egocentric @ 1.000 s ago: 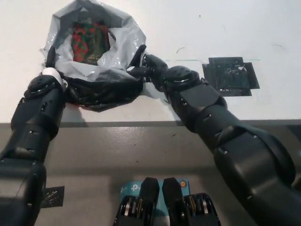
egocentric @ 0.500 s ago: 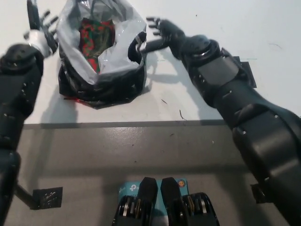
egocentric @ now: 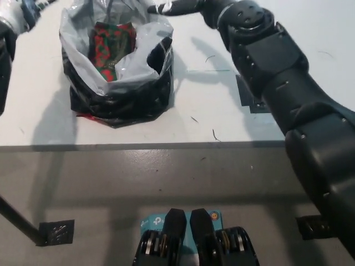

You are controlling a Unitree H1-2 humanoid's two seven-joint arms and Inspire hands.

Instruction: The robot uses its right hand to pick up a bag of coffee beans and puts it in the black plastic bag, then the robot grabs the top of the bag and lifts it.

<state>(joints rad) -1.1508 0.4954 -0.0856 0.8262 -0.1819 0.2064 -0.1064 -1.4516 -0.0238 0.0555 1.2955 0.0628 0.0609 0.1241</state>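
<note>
The black plastic bag (egocentric: 119, 94) stands on the white table (egocentric: 310, 33), its grey-lined mouth open upward. Inside lies the red and green bag of coffee beans (egocentric: 111, 47). My black right hand (egocentric: 176, 6) is at the picture's top edge, just beyond the bag's far right rim; it is cut off, so its grip does not show. My white left hand (egocentric: 10, 15) sits at the top left corner, apart from the bag's left side and mostly out of frame.
A patch of black tape (egocentric: 248, 95) lies on the table right of the bag, partly under my right arm. The table's front edge (egocentric: 166, 146) runs across the middle. Below it the grey floor carries a small tape square (egocentric: 55, 231).
Both arms have swung up and away from the bag's sides toward the top of the picture. The bag's rim, pressed outward earlier, now stands taller and narrower.
</note>
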